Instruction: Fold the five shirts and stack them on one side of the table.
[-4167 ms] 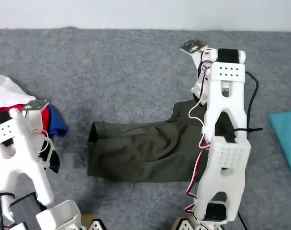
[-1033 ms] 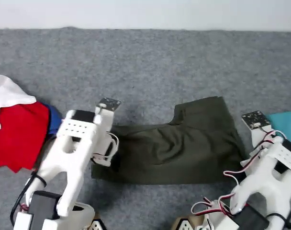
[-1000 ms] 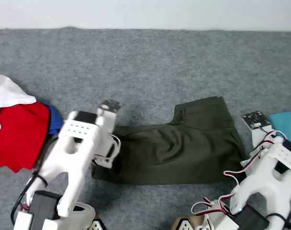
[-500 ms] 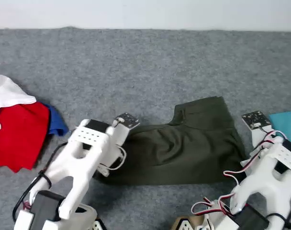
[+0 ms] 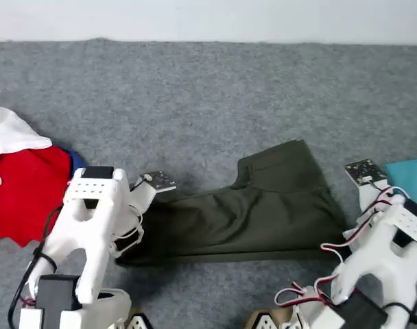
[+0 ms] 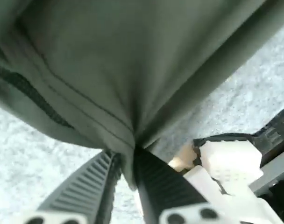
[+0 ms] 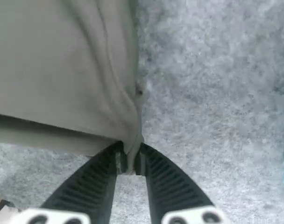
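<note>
Nearest, at the near edge, the left gripper is closed tight on a bunched fold at the near left corner of the olive shirt. The right gripper pinches the shirt's near right hem between narrow jaws. The shirt lies in the middle of the grey table, partly folded, with its collar end to the right.

Each pinch looks thin, right at the cloth's edge. If one arm lifts or pulls ahead of the other, the hem could slip out, or the fold could land skewed. Dragging across the rough surface could also undo the crease.

To the left lies a red shirt. A blue one peeks out beside it, and a white one sits just beyond. A teal shirt lies at the right edge.
</note>
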Robot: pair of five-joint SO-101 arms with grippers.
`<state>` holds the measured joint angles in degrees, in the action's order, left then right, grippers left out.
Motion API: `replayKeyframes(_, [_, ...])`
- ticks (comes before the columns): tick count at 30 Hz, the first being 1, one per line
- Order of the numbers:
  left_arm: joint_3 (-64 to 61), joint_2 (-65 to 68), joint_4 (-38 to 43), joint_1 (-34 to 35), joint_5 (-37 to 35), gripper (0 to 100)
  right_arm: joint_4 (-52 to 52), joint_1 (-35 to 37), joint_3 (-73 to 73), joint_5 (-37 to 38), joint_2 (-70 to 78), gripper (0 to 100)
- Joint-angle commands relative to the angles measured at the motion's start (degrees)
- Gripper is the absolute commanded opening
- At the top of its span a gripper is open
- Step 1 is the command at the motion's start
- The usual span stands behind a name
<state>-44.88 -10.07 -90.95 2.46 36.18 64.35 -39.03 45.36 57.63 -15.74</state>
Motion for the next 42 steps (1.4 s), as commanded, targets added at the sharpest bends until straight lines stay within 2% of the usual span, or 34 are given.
replayKeyframes(1, [4.5, -0.4, -0.5, 1.2, -5.3, 10, 0.7, 0.6, -3.1, 0.4, 1.5, 4.4])
replayKeyframes(5, [8.7, -0.4, -1.0, 1.2, -13.2, 20, 0.7, 0.3, -3.1, 0.4, 3.6, 20.2])
replayKeyframes(9, [11.8, -0.4, -1.0, 0.9, -15.2, 21, 1.5, 1.5, -3.9, 0.5, 3.7, 31.8])
replayKeyframes(12, [14.5, -0.4, -1.6, 1.2, -15.2, 21, 2.9, 1.9, -7.1, 0.4, 3.7, 31.8])
replayKeyframes(17, [24.9, -0.5, -7.6, 1.3, -15.4, 21, 9.1, 2.2, -19.5, -0.2, 4.4, 31.8])
replayKeyframes(20, [30.6, -0.4, -5.5, 1.0, -15.7, 21, 8.9, 5.7, -24.9, -5.0, 6.6, 31.8])
replayKeyframes(24, [29.1, 0.8, 2.1, -1.4, -20.0, 21, 10.1, 11.5, -31.6, -12.0, 13.4, 31.8])
replayKeyframes(28, [25.7, 7.6, 2.3, -5.1, -20.3, 21, 10.3, 17.4, -36.7, -17.3, 22.5, 31.8])
replayKeyframes(34, [25.6, 16.2, 2.3, -5.9, -20.6, 17, 14.2, 25.7, -50.2, -17.5, 31.3, 31.8])
replayKeyframes(38, [25.6, 17.1, 0.4, -5.6, -20.4, 16, 17.6, 32.1, -61.4, -17.4, 37.9, 31.8])
replayKeyframes(42, [25.7, 17.1, -1.8, -5.5, -20.6, 16, 18.2, 35.1, -72.8, -17.4, 47.6, 31.8])
